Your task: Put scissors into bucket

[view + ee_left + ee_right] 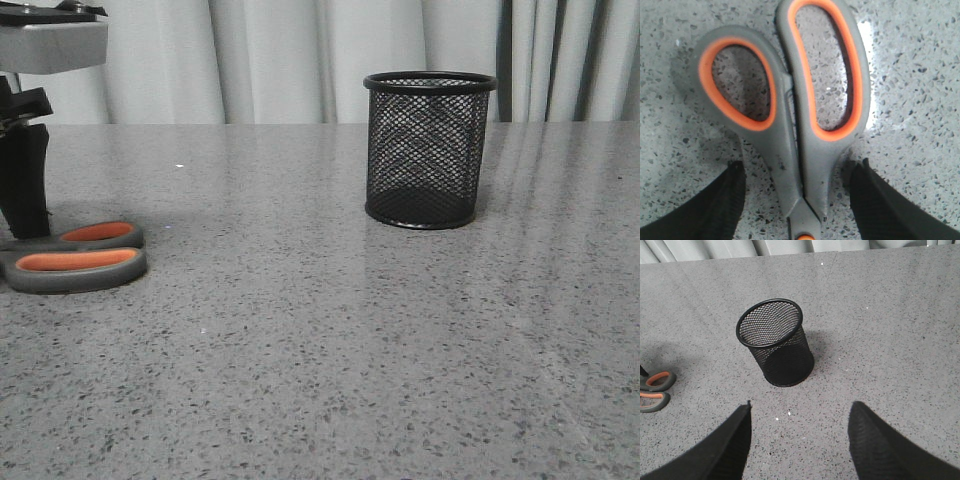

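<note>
step: grasp scissors (790,115) | scissors flat on desk (350,340), 9 o'clock of upright bucket (429,150), well apart | left fingers (875,200) spread, straddling shanks near pivot, not closed | advice: close squarely below loops, lift level | right fingers (730,445) spread, empty, above desk

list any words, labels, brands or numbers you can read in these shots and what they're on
None can be read.
Scissors: grey handles with orange lining, no print showing; the blades are out of view.
Cup: plain black mesh, no label on the sides shown.
Table: speckled only.
Left hand and right hand: black fingers, no markings.
</note>
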Motion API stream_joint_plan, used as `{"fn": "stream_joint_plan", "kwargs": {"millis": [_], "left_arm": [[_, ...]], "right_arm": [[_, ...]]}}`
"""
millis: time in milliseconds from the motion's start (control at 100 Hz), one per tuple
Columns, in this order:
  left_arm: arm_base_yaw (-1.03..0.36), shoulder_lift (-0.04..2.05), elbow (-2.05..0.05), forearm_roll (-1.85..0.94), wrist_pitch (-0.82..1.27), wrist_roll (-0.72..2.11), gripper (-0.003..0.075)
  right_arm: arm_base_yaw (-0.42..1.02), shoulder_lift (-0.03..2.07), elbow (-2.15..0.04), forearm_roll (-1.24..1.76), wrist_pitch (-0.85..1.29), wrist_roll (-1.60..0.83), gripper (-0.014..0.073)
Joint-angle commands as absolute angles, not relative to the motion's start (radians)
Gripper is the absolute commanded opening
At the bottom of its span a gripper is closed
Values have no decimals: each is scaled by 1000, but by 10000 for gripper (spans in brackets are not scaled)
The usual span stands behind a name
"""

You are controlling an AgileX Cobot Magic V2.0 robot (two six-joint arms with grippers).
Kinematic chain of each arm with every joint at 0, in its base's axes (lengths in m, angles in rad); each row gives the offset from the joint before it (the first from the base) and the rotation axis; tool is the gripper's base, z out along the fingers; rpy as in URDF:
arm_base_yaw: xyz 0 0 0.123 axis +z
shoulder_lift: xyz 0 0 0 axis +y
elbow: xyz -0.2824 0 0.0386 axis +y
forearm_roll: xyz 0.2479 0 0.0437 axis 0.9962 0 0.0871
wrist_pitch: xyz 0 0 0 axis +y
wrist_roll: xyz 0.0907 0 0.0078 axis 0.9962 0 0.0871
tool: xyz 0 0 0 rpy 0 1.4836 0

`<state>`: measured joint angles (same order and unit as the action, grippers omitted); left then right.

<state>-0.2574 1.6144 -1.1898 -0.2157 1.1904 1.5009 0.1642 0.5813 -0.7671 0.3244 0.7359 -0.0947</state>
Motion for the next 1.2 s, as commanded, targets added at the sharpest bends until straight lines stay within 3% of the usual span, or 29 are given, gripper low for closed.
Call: {"fn": "stream_joint_plan", "kwargs": {"millis": [0,160,590,930,1190], "left_arm": [[-267,1600,-1204,-233,1172,1502,419],[-267,1600,-1204,-233,1181,1502,365],[-267,1591,-1206,-238,1228,1482,-11],[-278,1477,-1383,-260,1257,1354,-20],[-380,1374,-1518,-260,1255,1267,-20]], "right_arm": [[165,594,-802,326,672,-109,385],[165,594,-802,326,672,-109,385],[165,594,-802,326,678,-109,385],[190,594,-802,340,678,-109,385],[194,594,-802,469,610,-109,385]]}}
